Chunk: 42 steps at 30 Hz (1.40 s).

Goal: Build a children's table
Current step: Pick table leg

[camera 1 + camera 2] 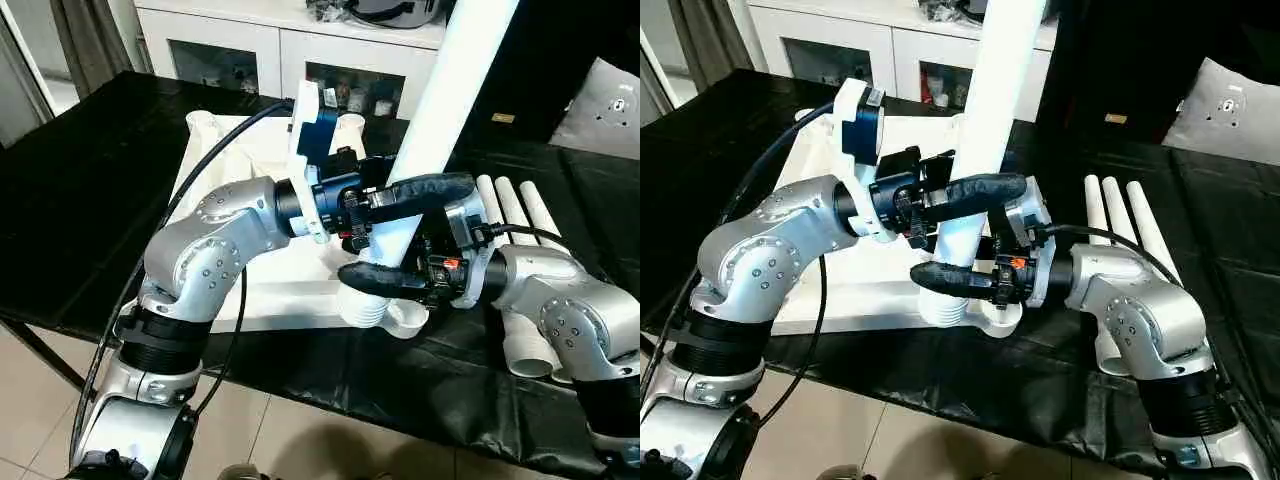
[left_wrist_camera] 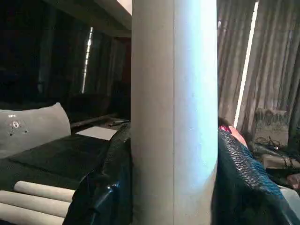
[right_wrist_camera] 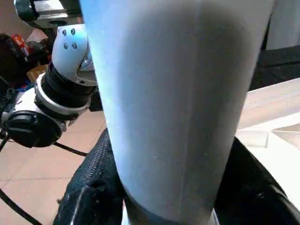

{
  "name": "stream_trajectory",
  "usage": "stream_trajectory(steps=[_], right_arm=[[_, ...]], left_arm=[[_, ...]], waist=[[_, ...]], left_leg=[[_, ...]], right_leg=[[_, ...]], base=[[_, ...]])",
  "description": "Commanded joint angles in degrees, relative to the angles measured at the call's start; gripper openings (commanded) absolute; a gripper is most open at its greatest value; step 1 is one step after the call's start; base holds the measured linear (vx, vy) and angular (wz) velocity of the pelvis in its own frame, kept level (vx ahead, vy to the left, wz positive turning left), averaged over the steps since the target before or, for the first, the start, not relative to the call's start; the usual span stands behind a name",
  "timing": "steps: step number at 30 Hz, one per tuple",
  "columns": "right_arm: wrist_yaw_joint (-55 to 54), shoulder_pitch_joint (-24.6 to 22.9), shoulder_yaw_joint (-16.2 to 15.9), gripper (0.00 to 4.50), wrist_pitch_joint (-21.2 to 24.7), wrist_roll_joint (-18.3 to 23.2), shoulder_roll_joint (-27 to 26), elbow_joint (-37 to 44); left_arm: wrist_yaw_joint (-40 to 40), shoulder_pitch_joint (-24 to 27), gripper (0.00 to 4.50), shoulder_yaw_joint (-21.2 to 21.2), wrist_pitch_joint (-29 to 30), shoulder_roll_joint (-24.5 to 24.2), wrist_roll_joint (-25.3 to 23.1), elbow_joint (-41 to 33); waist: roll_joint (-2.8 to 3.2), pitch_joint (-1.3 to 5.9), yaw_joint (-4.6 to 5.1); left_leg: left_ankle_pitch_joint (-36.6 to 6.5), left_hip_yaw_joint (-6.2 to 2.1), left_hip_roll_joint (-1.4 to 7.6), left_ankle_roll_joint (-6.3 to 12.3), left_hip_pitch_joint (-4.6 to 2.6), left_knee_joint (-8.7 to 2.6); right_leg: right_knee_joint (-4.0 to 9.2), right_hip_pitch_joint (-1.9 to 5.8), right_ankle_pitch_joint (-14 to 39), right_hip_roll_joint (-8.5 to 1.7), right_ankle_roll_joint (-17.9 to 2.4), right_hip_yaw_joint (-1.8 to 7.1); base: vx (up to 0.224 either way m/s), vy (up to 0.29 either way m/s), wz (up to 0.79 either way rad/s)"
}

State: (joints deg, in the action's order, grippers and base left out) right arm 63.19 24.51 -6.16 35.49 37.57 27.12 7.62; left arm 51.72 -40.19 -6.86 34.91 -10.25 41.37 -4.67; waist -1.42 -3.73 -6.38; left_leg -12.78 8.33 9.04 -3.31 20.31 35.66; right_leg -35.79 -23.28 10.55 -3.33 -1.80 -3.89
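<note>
Both end effectors, left point(image 1: 400, 195) and right point(image 1: 385, 280), are clamping an upright white leg point(image 1: 440, 110) above the tabletop point(image 1: 250, 160) corner socket point(image 1: 385, 312). Seating it probably needs twisting next.

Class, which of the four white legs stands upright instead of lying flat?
The leg both grippers clasp, held above the tabletop's near corner socket; the other three legs lie flat.

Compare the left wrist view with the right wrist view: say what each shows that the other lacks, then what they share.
Left wrist view alone: spare legs lying on the black work table, a grey cushion and curtains. Right wrist view alone: the tabletop, the tiled floor and the silver left forearm. Both: the upright leg standing between black fingers.
</note>
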Motion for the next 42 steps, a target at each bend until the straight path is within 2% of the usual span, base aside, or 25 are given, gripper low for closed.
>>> stream_trajectory(steps=[1,5,6,7,9,10,11,13,16,17,18,19,21,22,24,25,26,29,30,31,34,35,38,40,42], right_arm=[[0.4,0.1,-0.6,1.93,0.2,-0.5,0.1,-0.5],[-1.1,-0.3,-0.4,1.93,0.2,-0.7,-0.7,-1.0],[-1.6,-0.4,-0.3,1.93,0.5,-0.5,-1.0,-1.0],[-2.0,-0.6,-0.5,1.93,1.2,-0.5,-1.1,-0.8],[-2.1,-0.7,-1.0,1.93,2.0,-0.4,-0.9,-0.6],[-2.3,-0.8,-1.1,1.93,1.9,-0.5,-1.2,-0.6],[-2.3,-0.8,-1.1,1.93,1.9,-0.5,-1.2,-0.6],[-4.3,-1.4,-0.5,1.91,0.5,-1.1,-3.2,-1.2],[-5.6,-1.8,0.0,1.91,0.2,-0.8,-5.0,-1.5],[-6.5,-2.1,0.2,1.91,-0.1,-0.9,-5.7,-1.4],[-7.9,-2.6,0.5,1.91,-0.2,-0.7,-6.7,-0.9],[-8.1,-2.7,0.5,1.91,-0.2,-0.7,-6.9,-0.8],[-9.5,-3.7,1.1,1.91,-0.9,-0.3,-8.2,-0.2],[-9.6,-4.0,1.1,1.91,-1.1,-0.2,-8.3,-0.1],[-10.5,-4.6,1.7,1.91,-1.7,-0.6,-8.8,-0.2],[-11.7,-5.3,2.6,1.91,-2.4,-0.7,-9.3,0.1],[-12.6,-5.8,3.3,1.91,-2.8,-0.8,-9.7,0.4],[-16.3,-7.7,5.6,1.9,-3.2,-1.4,-10.2,2.2],[-19.2,-9.0,6.4,1.9,-4.3,-3.7,-10.0,3.5],[-19.2,-9.0,6.4,1.9,-4.3,-3.7,-10.0,3.5],[-20.3,-11.0,6.5,1.89,-4.0,-4.9,-8.4,4.9],[-21.1,-11.6,6.8,1.89,-4.4,-5.4,-8.3,5.1],[-25.2,-12.6,7.9,1.89,-6.6,-8.9,-8.3,4.6],[-28.1,-12.5,8.8,1.89,-7.6,-10.8,-8.6,3.3],[-30.8,-12.2,9.7,1.89,-8.5,-12.7,-8.8,1.9]], left_arm=[[0.2,-0.7,1.82,-0.6,-0.8,0.1,-0.9,-0.6],[-0.5,-0.6,1.82,-1.2,-0.8,0.1,-1.9,-0.5],[-1.0,-0.6,1.82,-1.1,0.1,0.3,-1.4,-0.6],[-1.0,-0.5,2.17,-1.2,1.3,0.7,-0.2,-1.2],[-0.4,-0.2,2.52,-1.3,2.3,1.0,1.2,-2.1],[-0.5,-0.1,2.54,-0.9,3.3,1.6,2.6,-2.7],[-0.5,-0.1,2.6,-0.9,3.3,1.6,2.6,-2.7],[-2.7,-0.2,2.79,-0.2,4.8,4.7,5.4,-3.7],[-4.6,-0.1,3.03,-1.2,4.4,7.0,4.7,-3.8],[-5.2,0.1,3.12,-1.7,3.8,7.8,4.1,-3.7],[-7.3,0.5,3.23,-1.6,3.2,9.5,3.6,-3.5],[-7.8,0.5,3.42,-1.5,3.2,9.9,3.6,-3.5],[-11.4,0.5,3.58,1.4,3.8,13.3,6.6,-2.9],[-12.4,0.4,3.58,2.1,3.9,14.0,7.2,-2.8],[-14.1,0.4,3.66,3.7,3.4,15.3,7.8,-2.4],[-16.0,0.6,3.66,5.2,2.1,15.9,7.3,-1.9],[-17.4,0.7,3.66,6.2,1.2,16.4,6.9,-1.5],[-21.6,2.0,3.66,8.2,-3.2,16.0,2.1,0.1],[-23.0,3.6,3.66,8.0,-5.3,13.5,-2.8,1.0],[-23.0,3.6,3.66,8.0,-5.3,13.5,-2.8,1.0],[-21.5,7.4,3.66,3.6,-8.9,6.8,-12.2,1.1],[-21.1,8.6,3.66,1.5,-9.6,4.1,-15.2,1.4],[-20.6,11.5,3.66,-3.9,-12.4,-2.7,-22.8,4.3],[-17.3,12.7,3.66,-6.4,-13.7,-5.1,-24.6,4.5],[-13.3,13.9,3.66,-9.7,-14.5,-7.6,-26.2,4.5]], waist=[[-0.77,4.32,-0.1],[-0.71,4.26,-0.06],[-0.53,4.28,-0.08],[-0.61,4.27,-0.06],[-0.57,4.29,-0.09],[-0.41,4.27,-0.09],[-0.51,4.33,-0.11],[-0.51,4.36,-0.15],[-0.56,4.33,-0.16],[-0.6,4.23,-0.16],[-0.03,4.23,-0.24],[-0.42,4.21,-0.14],[-0.28,4.32,-0.16],[-0.33,4.29,-0.14],[-0.54,4.26,-0.14],[-0.14,4.22,-0.06],[-0.26,4.2,0.03],[-0.43,4.17,-0.07],[-0.47,4.12,-0.07],[-0.39,4.03,0.2],[-0.5,4.08,0.54],[-0.14,4.19,0.52],[0.03,4.11,0.78],[0.2,4.15,0.89],[0.43,4.19,1.03]], left_leg=[[0.3,-0.38,3.14,3.1,0.55,-3.68],[0.2,-0.41,3.18,2.96,0.55,-3.75],[0.0,-0.4,3.18,2.84,0.53,-3.74],[-0.2,-0.4,3.16,2.75,0.56,-3.74],[-0.1,-0.44,3.2,2.69,0.48,-3.75],[-0.1,-0.46,3.2,2.67,0.49,-3.77],[0.1,-0.42,3.19,2.64,0.51,-3.73],[0.1,-0.42,3.23,2.57,0.63,-3.69],[-0.2,-0.45,3.33,2.58,0.6,-3.75],[-0.7,-0.39,3.2,2.67,0.67,-3.77],[-0.8,-0.49,3.23,2.51,0.64,-3.79],[-1.1,-0.4,3.21,2.44,0.67,-3.76],[-0.7,-0.46,3.21,2.37,0.6,-3.78],[-0.9,-0.39,3.23,2.25,0.76,-3.64],[-1.1,-0.46,3.11,2.62,0.81,-3.79],[-1.1,-0.49,3.11,2.64,0.81,-3.74],[-1.2,-0.42,3.12,2.74,0.77,-3.73],[-1.6,-0.57,3.19,2.54,0.72,-3.9],[-1.5,-0.68,3.26,2.4,0.68,-4.05],[-1.8,-0.66,3.2,2.03,0.71,-4.16],[-2.4,-0.65,3.13,1.7,0.52,-4.26],[-2.3,-0.93,3.34,1.61,0.3,-4.41],[-2.7,-0.84,3.34,1.18,0.25,-4.5],[-2.5,-0.81,3.46,0.73,0.1,-4.56],[-2.0,-0.72,3.58,0.12,0.04,-4.62]], right_leg=[[4.21,4.09,12.0,-4.75,-8.7,3.09],[4.27,4.04,12.6,-4.77,-8.6,3.08],[4.25,4.03,12.7,-4.8,-8.7,3.08],[4.33,4.08,13.0,-4.79,-8.6,3.07],[4.27,4.04,12.6,-4.74,-8.9,3.06],[4.24,4.03,12.4,-4.73,-9.0,3.06],[4.22,4.07,12.0,-4.78,-9.2,3.06],[4.16,4.15,11.1,-4.88,-9.9,3.04],[4.22,4.17,10.9,-4.9,-10.1,3.04],[4.47,4.18,12.2,-4.86,-9.5,3.07],[4.42,4.13,12.4,-4.89,-9.4,3.06],[4.7,4.18,12.7,-4.85,-9.2,3.03],[4.56,4.18,12.3,-4.8,-9.1,3.01],[4.6,4.28,11.7,-4.89,-9.7,3.03],[4.69,4.38,12.1,-4.77,-9.4,2.97],[4.72,4.26,12.3,-4.72,-9.1,2.99],[4.95,4.21,12.7,-4.71,-8.9,2.97],[5.09,4.23,14.1,-4.59,-7.3,2.91],[5.24,4.18,14.6,-4.54,-6.0,2.9],[5.19,4.13,14.9,-4.47,-5.0,2.89],[5.44,4.07,16.5,-4.45,-3.1,2.93],[5.18,3.83,16.3,-4.53,-2.5,2.95],[5.05,3.64,15.5,-4.54,-3.2,3.0],[4.9,3.53,14.1,-4.64,-4.3,3.05],[4.46,3.47,11.1,-4.69,-6.5,3.17]], base=[[0.0,0.0,0.0],[0.0,0.0,0.0],[0.0,0.0,0.0],[0.0,0.0,0.0],[0.0,0.0,0.0],[0.0,0.0,0.0],[0.0,0.0,0.0],[0.0,0.0,0.0],[0.0,0.0,0.0],[0.0,0.0,0.0],[0.0,0.0,0.0],[0.0,0.0,0.0],[0.0,0.0,0.0],[0.0,0.0,0.0],[0.0,0.0,0.0],[0.0,0.0,0.0],[0.0,0.0,0.0],[0.0,0.0,0.0],[0.0,0.0,0.0],[0.0,0.0,0.0],[0.0,0.0,0.0],[0.0,0.0,0.0],[0.0,0.0,0.0],[0.0,0.0,0.0],[0.0,0.0,0.0]])
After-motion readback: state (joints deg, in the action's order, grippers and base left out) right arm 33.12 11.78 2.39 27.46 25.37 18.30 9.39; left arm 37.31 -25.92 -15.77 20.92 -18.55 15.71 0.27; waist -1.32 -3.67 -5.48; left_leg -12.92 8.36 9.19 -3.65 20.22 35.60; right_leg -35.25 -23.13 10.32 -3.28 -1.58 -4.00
